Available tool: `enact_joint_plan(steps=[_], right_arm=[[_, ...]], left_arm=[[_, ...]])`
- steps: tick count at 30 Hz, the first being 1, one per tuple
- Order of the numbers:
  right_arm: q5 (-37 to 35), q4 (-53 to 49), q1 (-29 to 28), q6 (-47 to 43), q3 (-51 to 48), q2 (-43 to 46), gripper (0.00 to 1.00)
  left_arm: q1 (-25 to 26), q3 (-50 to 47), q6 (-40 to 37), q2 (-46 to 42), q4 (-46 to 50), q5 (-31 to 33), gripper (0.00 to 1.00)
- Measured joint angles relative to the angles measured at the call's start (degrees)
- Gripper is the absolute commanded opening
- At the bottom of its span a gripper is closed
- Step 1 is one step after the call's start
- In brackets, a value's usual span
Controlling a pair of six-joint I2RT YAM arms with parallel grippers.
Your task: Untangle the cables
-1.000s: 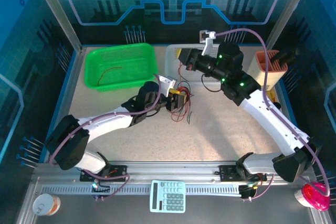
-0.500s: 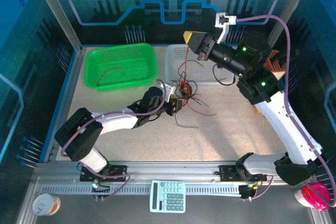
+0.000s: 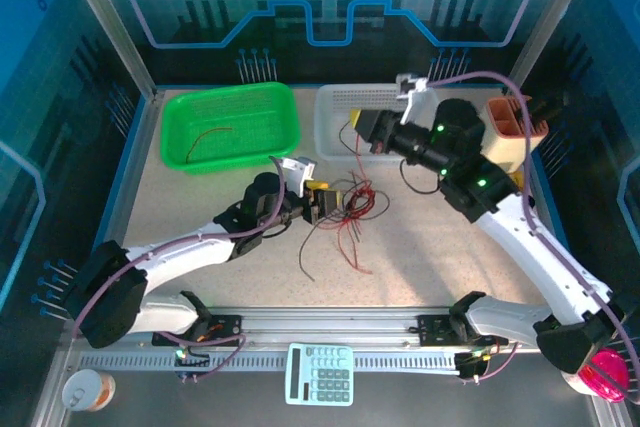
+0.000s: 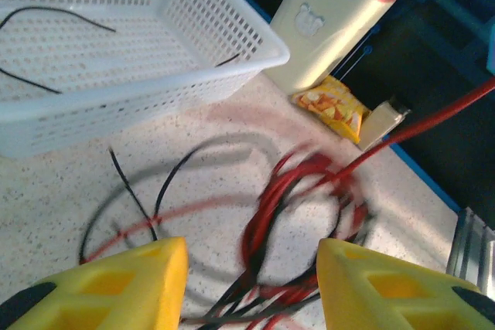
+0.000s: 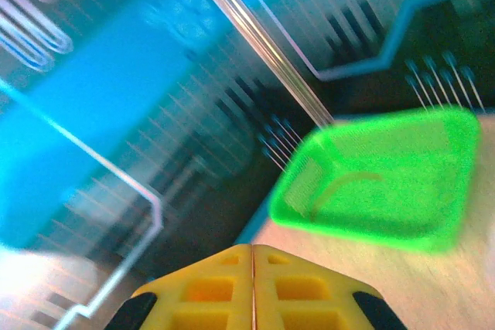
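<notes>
Looking down, you see the cables (image 3: 350,205) tangled mid-frame, strands lying between your left gripper's (image 4: 251,264) half-spread jaws. Right gripper (image 5: 253,251) is pressed shut. Green basket (image 3: 180,112), upper left, holds a red wire (image 3: 210,137); white basket (image 4: 116,98), a black wire (image 4: 46,11).

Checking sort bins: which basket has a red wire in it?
The green basket, left of the white basket: one red wire lies in it. The white one holds black wire.

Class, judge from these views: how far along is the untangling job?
Looks partly done: one red cable lies in the green basket, a black cable in the white basket. In hand: the left gripper, jaws open, hovers at the tangled bunch. Left: separating that bunch.
</notes>
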State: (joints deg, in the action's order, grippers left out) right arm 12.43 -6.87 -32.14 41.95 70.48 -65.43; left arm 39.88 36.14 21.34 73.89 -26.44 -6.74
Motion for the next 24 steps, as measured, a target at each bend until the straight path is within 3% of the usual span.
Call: enact_joint_plan(steps=[10,24], right_arm=[[-8.0,-1.4,1.8,-2.6,-22.8,-0.8,0.00],[-17.3,-5.8,2.7,-3.0,-31.8,5.7,0.00]], left_arm=[[0.0,0.2,0.0,2.8,2.8,0.0,0.49],[3.2,4.7,-0.2,14.3,6.9,-1.1,0.53]])
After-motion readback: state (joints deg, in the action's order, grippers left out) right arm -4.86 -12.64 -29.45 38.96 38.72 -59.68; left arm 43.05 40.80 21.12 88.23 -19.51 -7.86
